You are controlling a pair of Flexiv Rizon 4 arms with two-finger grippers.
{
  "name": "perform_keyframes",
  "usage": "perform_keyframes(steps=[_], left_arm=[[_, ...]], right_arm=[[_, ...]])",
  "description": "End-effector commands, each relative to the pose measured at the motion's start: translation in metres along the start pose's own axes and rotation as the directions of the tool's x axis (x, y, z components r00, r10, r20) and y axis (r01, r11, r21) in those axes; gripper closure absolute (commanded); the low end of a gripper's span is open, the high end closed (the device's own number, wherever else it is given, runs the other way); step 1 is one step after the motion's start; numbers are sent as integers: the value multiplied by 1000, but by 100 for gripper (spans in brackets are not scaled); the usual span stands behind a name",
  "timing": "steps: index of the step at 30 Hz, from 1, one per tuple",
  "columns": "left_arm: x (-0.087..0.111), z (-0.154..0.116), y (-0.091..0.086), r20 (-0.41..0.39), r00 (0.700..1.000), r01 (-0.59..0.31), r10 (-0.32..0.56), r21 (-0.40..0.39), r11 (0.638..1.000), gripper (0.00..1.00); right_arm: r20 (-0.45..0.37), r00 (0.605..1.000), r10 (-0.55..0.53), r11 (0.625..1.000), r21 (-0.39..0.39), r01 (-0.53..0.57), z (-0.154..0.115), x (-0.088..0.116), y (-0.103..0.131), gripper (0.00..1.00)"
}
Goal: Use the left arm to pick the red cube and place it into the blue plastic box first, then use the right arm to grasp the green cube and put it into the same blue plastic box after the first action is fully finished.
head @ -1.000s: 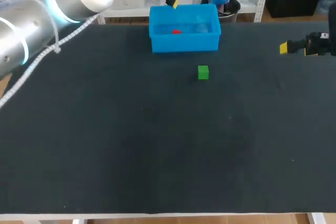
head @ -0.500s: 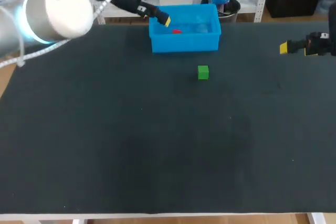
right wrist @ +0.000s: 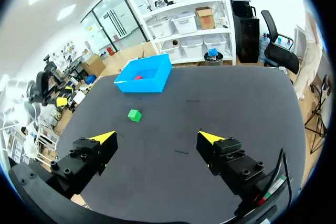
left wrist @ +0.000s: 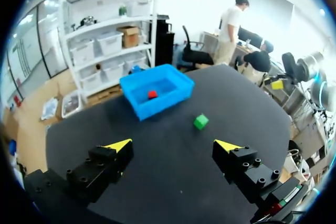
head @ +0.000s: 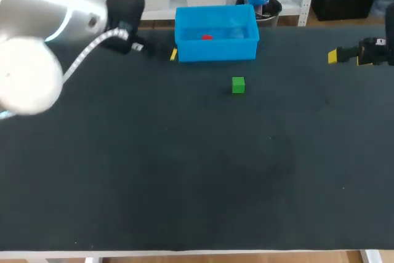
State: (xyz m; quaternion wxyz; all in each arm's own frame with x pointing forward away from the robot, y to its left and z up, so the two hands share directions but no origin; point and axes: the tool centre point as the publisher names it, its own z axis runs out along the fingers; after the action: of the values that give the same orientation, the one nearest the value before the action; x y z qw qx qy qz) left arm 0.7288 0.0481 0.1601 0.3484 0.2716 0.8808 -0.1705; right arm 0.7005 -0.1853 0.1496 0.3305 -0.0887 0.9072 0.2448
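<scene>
Red cube (head: 206,37) sits inside the blue plastic box (head: 215,50) at upper centre, green cube (head: 238,85) on the table (head: 184,170) near below it, left gripper (left wrist: 173,145) and right gripper (right wrist: 156,137) both spread wide, holding nothing.

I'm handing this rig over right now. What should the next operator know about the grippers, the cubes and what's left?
Left gripper: open, empty, just left of the blue plastic box.
Right gripper: open, empty, near the right side of the table.
Red cube: inside the box; first step done.
Green cube: on the table in front of the box, untouched.
Left to do: right arm grasps the green cube and places it in the box.
</scene>
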Motion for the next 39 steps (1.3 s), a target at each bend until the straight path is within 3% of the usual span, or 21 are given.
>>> perform_keyframes(steps=[1,17,25,33,39], left_arm=[[46,-50,-4,234,972,-1,-5,27,1000,0],[34,-41,-1,215,976,-59,27,146,987,0],[28,-39,-3,206,977,-93,60,153,984,0],[28,-39,-3,206,977,-93,60,153,984,0],[28,-39,-3,206,977,-93,60,153,984,0]], right_arm=[[0,1000,-1,1000,-1,1,0,0,0,0],[0,1000,-1,1000,-1,1,0,0,0,0],[-11,1000,-14,1000,8,14,2,-3,2,0],[-123,982,-145,982,108,158,26,-23,54,0],[-195,965,-176,963,171,210,54,-21,87,0]])
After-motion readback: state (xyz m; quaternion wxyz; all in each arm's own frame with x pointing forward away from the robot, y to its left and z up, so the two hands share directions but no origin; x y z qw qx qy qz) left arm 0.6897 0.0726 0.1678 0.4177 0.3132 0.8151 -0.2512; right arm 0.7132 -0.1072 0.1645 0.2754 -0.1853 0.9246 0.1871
